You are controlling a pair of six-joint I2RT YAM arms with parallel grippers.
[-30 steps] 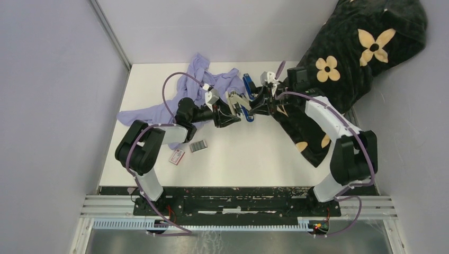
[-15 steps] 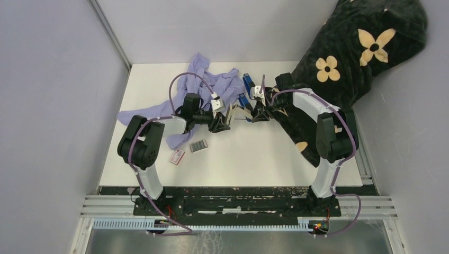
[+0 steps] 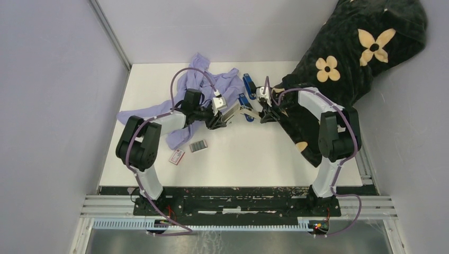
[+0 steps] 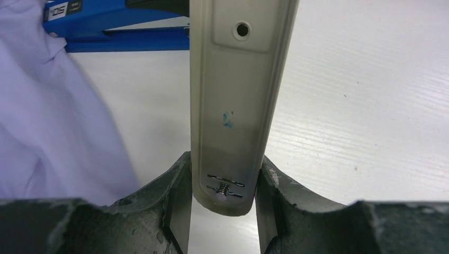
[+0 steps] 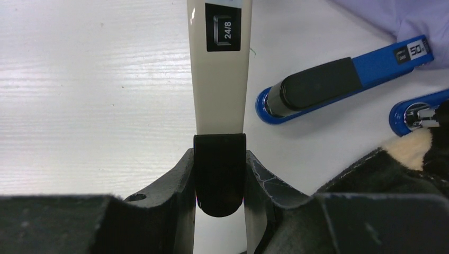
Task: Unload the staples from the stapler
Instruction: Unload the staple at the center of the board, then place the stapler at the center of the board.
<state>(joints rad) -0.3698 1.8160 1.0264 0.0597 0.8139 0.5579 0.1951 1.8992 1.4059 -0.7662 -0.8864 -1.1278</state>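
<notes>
A cream stapler (image 3: pixel 244 110) is spread open between my two grippers, above the white table (image 3: pixel 249 153). My left gripper (image 3: pixel 226 115) is shut on its metal base end (image 4: pixel 233 106), the jaws pressing both sides near the spring rivet. My right gripper (image 3: pixel 265 112) is shut on the black tip of its cream top arm (image 5: pixel 219 79), which is marked 24/8. A small block of silver-grey staples (image 3: pixel 198 145) lies on the table in front of the left arm. I cannot see any staples inside the stapler.
Two blue staplers (image 3: pixel 247 82) (image 3: pixel 243 100) lie just behind the cream one; both also show in the right wrist view (image 5: pixel 328 84). A lilac cloth (image 3: pixel 206 84) lies at back left and a black flowered blanket (image 3: pixel 339 69) at right. A red-and-white box (image 3: pixel 177 155) lies near the staples.
The grippers have moved apart, and the stapler now lies stretched out wider between them. The right arm has swung in toward the blanket. The staples on the table have not moved.
</notes>
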